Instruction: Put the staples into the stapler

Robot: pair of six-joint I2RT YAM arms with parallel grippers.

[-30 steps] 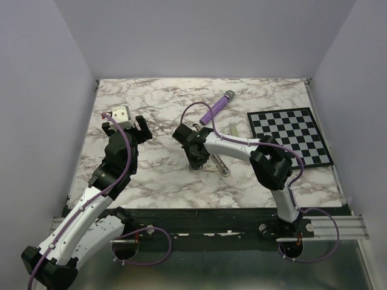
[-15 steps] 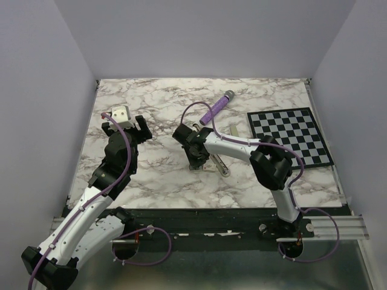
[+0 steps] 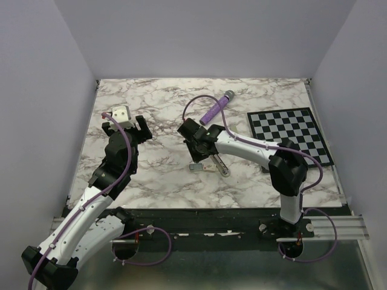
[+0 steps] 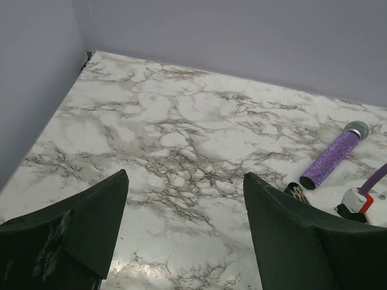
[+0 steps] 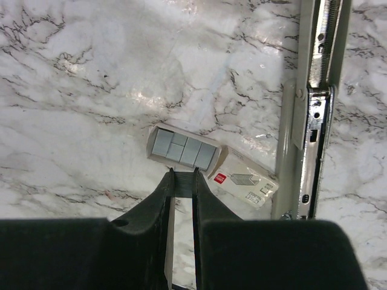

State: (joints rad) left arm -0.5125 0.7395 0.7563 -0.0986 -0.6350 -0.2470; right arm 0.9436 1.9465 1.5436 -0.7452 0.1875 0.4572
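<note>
**Right wrist view: right gripper (image 5: 182, 175) pinched on a grey strip (image 5: 183, 199) above the tray (image 5: 151, 147)**

My right fingers (image 5: 162, 196) stand almost together, and a thin strip fills the narrow gap between them. It is the same grey as the metal in the tray, so it looks like a stick of staples. Only its edge shows. Just past my fingertips, at the middle of the frame, the small cream tray lies tilted on the marble table (image 5: 91, 72). It holds the staples (image 5: 187, 151), grey blocks packed side by side in one row, with two smaller ones stacked second from the left. Touching the tray's lower right corner is a flat white sleeve (image 5: 245, 181) with a red mark. The stapler (image 5: 289, 121) runs down the right side of the frame. It lies open, with its dark metal rail (image 5: 319, 72) bare beside the beige-grey body.

In the top view, my right gripper (image 3: 196, 151) hangs over the tray (image 3: 195, 167) at the centre, and the stapler (image 3: 222, 168) lies slantwise just to its right. A purple cylinder (image 3: 214, 109) lies above them. A checkerboard (image 3: 290, 136) sits at the right edge of the table.

My left gripper (image 3: 125, 130) is at the upper left, well apart from all this. In its wrist view the left gripper (image 4: 186, 175) stands wide open, and only marble shows between the two fingers (image 4: 91, 229).
</note>
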